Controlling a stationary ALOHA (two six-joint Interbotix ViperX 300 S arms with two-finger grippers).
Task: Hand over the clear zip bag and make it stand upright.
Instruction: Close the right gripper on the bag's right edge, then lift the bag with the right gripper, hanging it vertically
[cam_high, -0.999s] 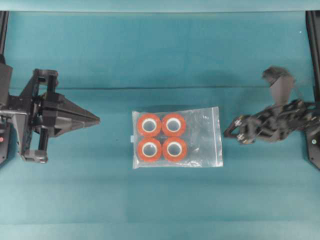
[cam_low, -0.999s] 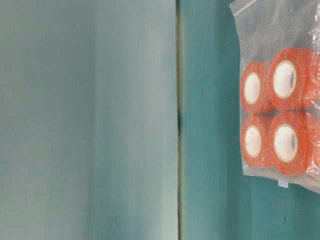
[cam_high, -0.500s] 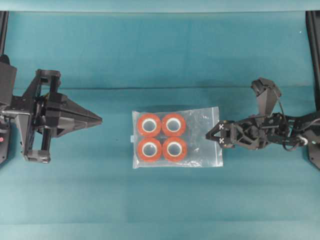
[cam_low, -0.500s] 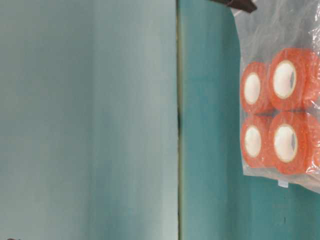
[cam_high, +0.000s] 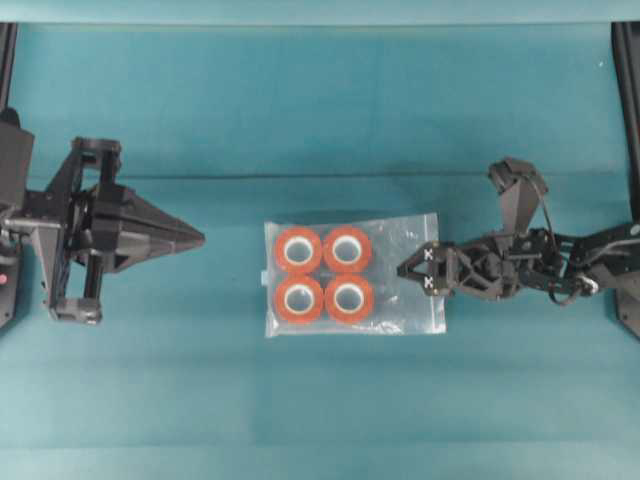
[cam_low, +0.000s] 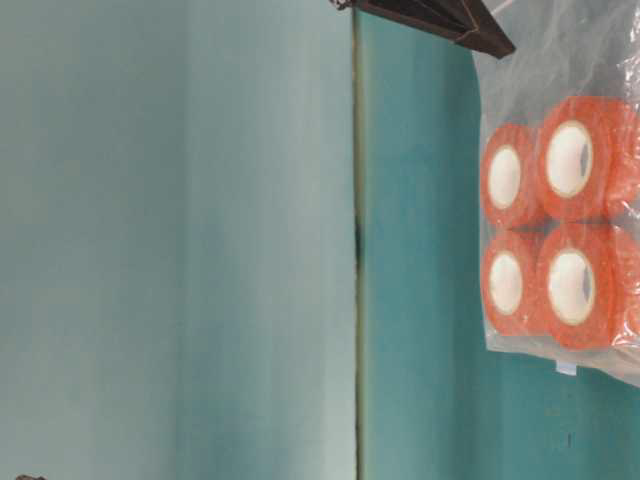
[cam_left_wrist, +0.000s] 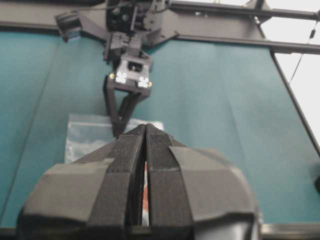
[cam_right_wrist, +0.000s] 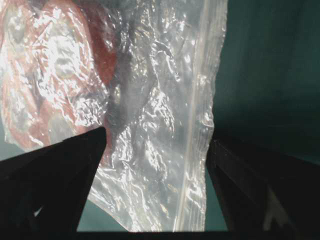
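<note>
I am viewing the clear zip bag (cam_high: 352, 274) lying flat at the centre of the teal counter (cam_high: 320, 120), four orange tape rolls (cam_high: 324, 273) inside it. The right pincer (cam_high: 414, 269) is standing wide open over the bag's zip-strip edge, one finger to each side of the strip; whether the fingers are touching the plastic I cannot tell. The left pincer (cam_high: 196, 239) is sitting fully closed and empty, well apart from the bag.
</note>
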